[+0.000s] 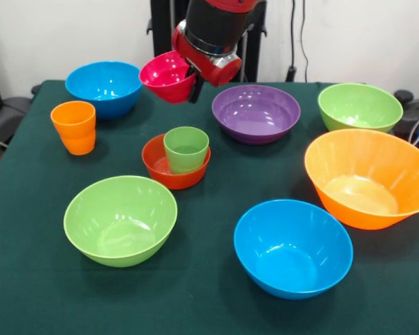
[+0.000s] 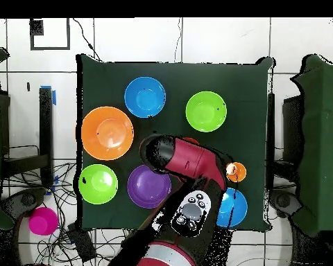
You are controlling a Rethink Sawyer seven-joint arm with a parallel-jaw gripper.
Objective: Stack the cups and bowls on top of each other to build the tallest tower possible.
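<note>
**Pink bowl lifted in end effector, tower barely started**

- End effector [image 1: 193, 82] is clamped on the rim of the pink bowl [image 1: 169, 75], one finger visible over the near rim. Bowl hangs tilted, clear of the bench [image 1: 209, 307], between the far blue bowl [image 1: 105, 86] and the purple bowl [image 1: 255, 112]. Rim pinch makes sense: bowl walls are too wide to span, the rim is the only thin edge.
- Only stack so far: light green cup [image 1: 186, 148] standing upright inside the small red-orange bowl [image 1: 166, 167], mid-bench. That is the tower seed as I read it. Pink bowl hovers behind and slightly above it, so likely the next piece for that stack, or going elsewhere; can't tell.
- Everything else is loose, upright, spread apart: orange cup [image 1: 74, 126] at left, lime green bowl [image 1: 120, 219] front left, near blue bowl [image 1: 292, 247] front right, big orange bowl [image 1: 366, 176] at right, second lime green bowl [image 1: 359, 106] far right. Spacing leaves approach room around each rim.
- Overhead view: arm covers the pink bowl and most of the stack, no extra grip info.
- Risk: glossy plastic, one-sided rim grip, bowl could swing or slip on release.
</note>
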